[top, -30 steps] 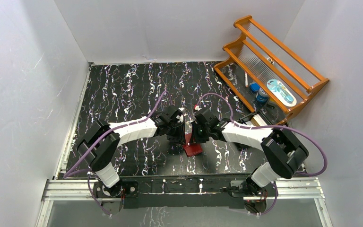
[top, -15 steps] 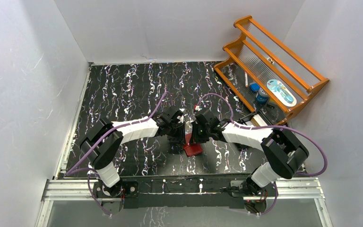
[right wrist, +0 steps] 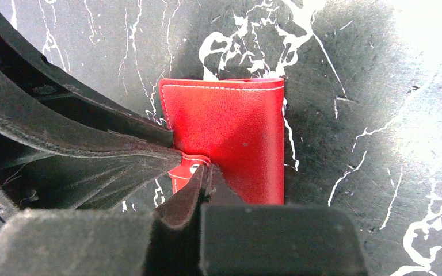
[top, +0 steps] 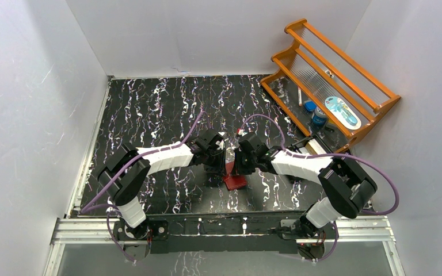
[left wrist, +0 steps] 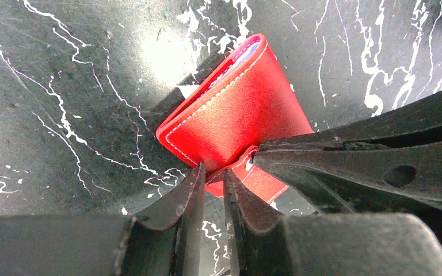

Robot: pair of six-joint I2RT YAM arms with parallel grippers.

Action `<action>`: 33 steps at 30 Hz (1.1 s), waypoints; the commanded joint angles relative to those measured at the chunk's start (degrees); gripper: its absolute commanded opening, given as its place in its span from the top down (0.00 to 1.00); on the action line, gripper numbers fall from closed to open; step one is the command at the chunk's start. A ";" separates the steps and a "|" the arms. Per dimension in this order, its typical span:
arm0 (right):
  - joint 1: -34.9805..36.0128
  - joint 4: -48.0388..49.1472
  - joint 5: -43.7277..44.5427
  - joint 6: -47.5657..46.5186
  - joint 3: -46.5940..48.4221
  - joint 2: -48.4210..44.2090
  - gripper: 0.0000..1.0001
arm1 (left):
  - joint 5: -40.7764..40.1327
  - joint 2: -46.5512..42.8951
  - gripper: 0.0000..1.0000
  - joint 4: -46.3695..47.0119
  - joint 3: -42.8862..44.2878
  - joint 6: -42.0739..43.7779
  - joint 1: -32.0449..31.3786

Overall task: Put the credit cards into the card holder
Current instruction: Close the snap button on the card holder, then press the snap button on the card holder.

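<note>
The small red, white-stitched folding card holder (top: pixel 235 181) lies folded on the black, white-veined table (top: pixel 149 109), near its front edge between the two arms. The left gripper (left wrist: pixel 214 175) pinches the holder's near edge between narrowly parted fingers. The right gripper (right wrist: pixel 207 171), its fingers pressed together, nips the holder's small red tab.

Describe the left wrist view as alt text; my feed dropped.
A red card holder lies folded on the dark white-veined table, a pale bluish edge showing at its far end. The left claw pinches a flap at its near edge, and the right claw meets the same flap with its tip.
</note>
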 commanded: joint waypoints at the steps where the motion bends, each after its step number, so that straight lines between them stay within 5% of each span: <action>1: 0.08 -5.45 3.86 -2.61 -0.70 2.72 1.00 | 0.95 1.01 0.83 -0.89 0.64 0.65 0.02; 6: 0.19 -6.78 3.09 -1.64 3.32 1.51 0.99 | 0.84 0.99 0.83 -1.05 0.76 0.65 -0.06; 14: 0.09 -9.36 3.76 0.10 6.25 -3.90 0.79 | -0.08 0.39 0.82 -2.58 2.00 0.81 -0.01; 33: 0.16 -5.63 -1.39 0.82 6.21 -2.18 0.85 | -0.55 0.72 0.82 -2.89 2.86 0.04 -0.03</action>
